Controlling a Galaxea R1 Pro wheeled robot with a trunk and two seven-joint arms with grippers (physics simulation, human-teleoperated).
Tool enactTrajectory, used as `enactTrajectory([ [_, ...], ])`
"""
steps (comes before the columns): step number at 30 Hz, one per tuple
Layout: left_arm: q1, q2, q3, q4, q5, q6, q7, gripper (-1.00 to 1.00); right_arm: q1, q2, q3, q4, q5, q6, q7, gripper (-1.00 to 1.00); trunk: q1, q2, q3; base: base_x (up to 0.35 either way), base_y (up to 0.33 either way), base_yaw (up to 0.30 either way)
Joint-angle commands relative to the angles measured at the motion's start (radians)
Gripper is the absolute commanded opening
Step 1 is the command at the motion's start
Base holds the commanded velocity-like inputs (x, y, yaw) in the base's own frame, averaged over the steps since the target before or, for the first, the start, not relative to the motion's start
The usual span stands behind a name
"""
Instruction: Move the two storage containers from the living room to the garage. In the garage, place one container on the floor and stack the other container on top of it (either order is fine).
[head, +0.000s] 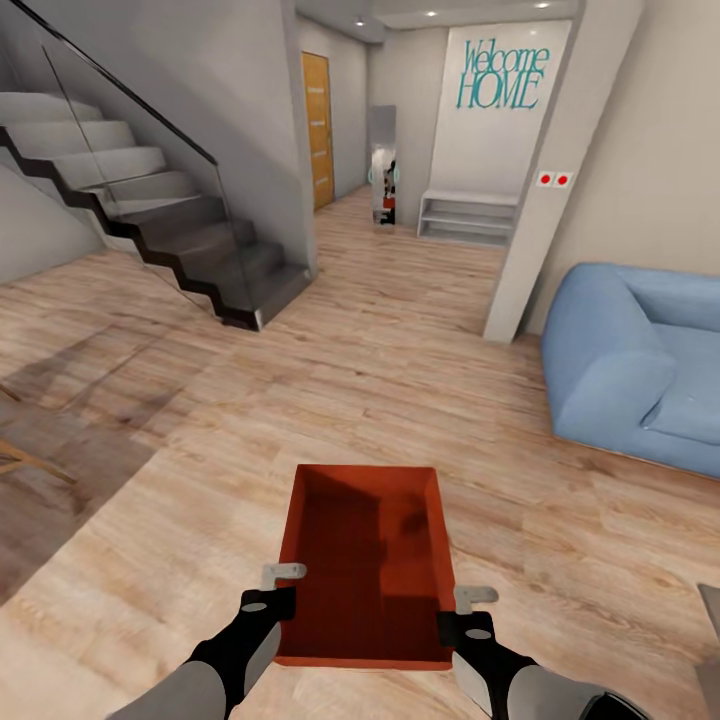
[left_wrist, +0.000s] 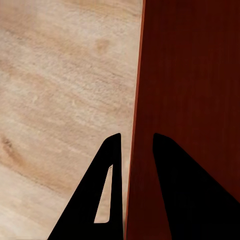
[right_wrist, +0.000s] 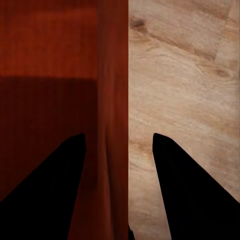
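Observation:
One orange-red open-top storage container (head: 368, 560) hangs level above the light wood-plank floor of the living room, held between both arms. My left gripper (head: 283, 590) is shut on its left wall near the close corner. In the left wrist view the black fingers (left_wrist: 100, 200) straddle that thin wall (left_wrist: 134, 100). My right gripper (head: 462, 612) is shut on the right wall, and its fingers (right_wrist: 185, 190) stand on either side of the wall (right_wrist: 112, 100). The container is empty inside. The garage is out of view.
A dark staircase (head: 180, 230) with a glass rail rises at the left. A blue sofa (head: 640, 360) sits at the right, nearer than a white pillar (head: 545, 200). Straight ahead, a hallway leads to an orange door (head: 317, 125) and a low white shelf (head: 468, 215).

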Motion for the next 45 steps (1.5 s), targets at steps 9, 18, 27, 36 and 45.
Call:
enactTrajectory([
  [9,0.001,0.007,0.004,0.003,-0.005,0.007,0.007,-1.00,-0.001,-0.005,-0.014,0.000,-0.001,-0.061,-0.082,-1.00,0.001,-0.001,-0.001,0.324,0.000,0.000],
  [18,0.001,0.007,0.004,0.003,-0.005,0.007,0.007,-1.00,-0.001,-0.005,-0.014,0.000,-0.001,-0.060,-0.082,-1.00,0.001,-0.001,-0.001,0.324,0.000,0.000],
  [27,0.001,0.007,0.004,0.002,-0.005,0.007,0.007,-1.00,-0.001,-0.005,-0.014,0.000,-0.001,-0.060,-0.082,-1.00,0.001,-0.001,-0.001,0.324,0.000,0.000],
  [36,0.001,0.007,0.004,0.002,-0.005,0.007,0.007,-1.00,-0.001,-0.005,-0.014,0.000,-0.001,-0.060,-0.082,-1.00,0.001,-0.001,-0.001,0.324,0.000,0.000],
  [45,0.001,0.007,0.003,0.003,-0.005,0.007,0.007,-1.00,-0.001,-0.005,-0.014,0.000,0.000,-0.060,-0.082,-1.00,0.001,-0.001,-0.001,0.324,0.000,0.000],
])
